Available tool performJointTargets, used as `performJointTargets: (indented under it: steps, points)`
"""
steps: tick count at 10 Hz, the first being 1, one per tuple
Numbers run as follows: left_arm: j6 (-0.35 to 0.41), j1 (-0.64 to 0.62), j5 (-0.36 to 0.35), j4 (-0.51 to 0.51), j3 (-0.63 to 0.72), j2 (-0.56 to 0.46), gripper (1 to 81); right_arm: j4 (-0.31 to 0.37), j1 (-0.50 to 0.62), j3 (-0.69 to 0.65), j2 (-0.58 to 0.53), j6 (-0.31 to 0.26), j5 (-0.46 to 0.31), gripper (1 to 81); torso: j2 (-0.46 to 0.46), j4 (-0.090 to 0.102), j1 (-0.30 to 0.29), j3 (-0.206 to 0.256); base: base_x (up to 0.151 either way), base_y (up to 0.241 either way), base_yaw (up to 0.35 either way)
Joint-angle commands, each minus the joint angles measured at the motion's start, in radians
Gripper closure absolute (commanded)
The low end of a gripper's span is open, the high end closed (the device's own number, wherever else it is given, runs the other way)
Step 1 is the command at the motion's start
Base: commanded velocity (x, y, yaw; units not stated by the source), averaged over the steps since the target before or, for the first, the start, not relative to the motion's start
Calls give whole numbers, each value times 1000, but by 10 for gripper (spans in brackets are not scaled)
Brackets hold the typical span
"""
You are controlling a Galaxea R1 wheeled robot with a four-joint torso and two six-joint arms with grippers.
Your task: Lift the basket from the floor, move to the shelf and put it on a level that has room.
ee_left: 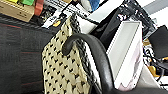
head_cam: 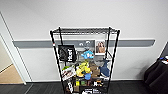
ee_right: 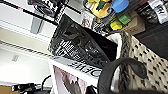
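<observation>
I carry the basket (ee_left: 62, 72) off the floor (head_cam: 37, 88), facing the shelf (head_cam: 85, 60). A dark loop handle (ee_left: 92, 52) shows by each wrist; whether my grippers pinch them I cannot tell. The top level (head_cam: 85, 31) looks free. Placing remains.

Cream woven basket (ee_left: 62, 72), black shelf (head_cam: 84, 60) ahead
</observation>
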Motion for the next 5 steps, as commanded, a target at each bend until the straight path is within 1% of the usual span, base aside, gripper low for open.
performJointTargets:
  steps: [1,5]
  points:
    - [0,-130,-5,-13,71,-57,811,1,130,69,-41,-5,3,811,0,0,0,0,163,0,0]
    - [0,-130,-5,-15,75,-56,811,1,129,69,-41,-5,3,811,0,0,0,0,163,0,0]
